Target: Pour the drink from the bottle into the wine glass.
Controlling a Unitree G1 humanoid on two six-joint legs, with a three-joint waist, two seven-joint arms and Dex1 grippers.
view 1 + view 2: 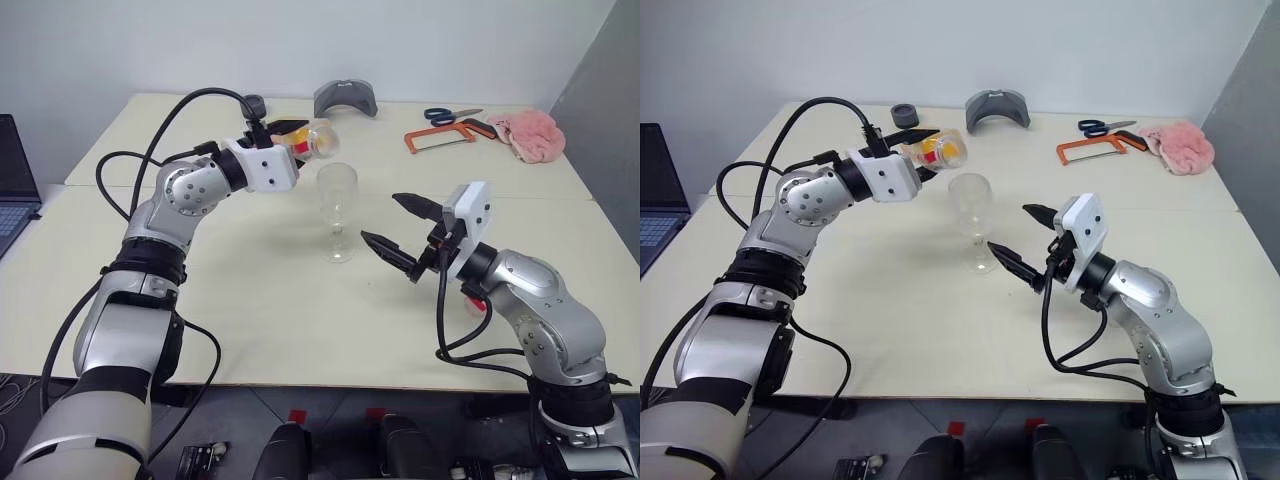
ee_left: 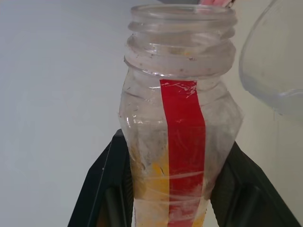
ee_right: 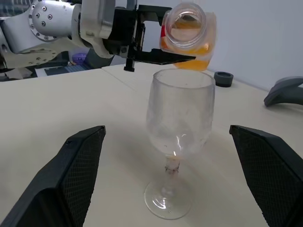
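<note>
Left gripper [image 3: 142, 35]: clenched on the bottle [image 3: 188, 35], black fingers [image 2: 102, 189] pressing either side of its body.
Bottle: uncapped, tipped near level, mouth above the glass rim; red label strip visible.
Drink [image 3: 194, 49]: orange liquid pooled along the bottle's lower side.
Wine glass [image 1: 337, 210]: upright on the cream table [image 1: 250, 300], between the two arms.
Right gripper [image 1: 402, 231]: released, fingers spread wide, near the glass, not touching.
Table's far side: grey holder [image 1: 346, 99], orange hacksaw [image 1: 442, 136], blue scissors [image 1: 450, 115], pink cloth [image 1: 530, 133].
</note>
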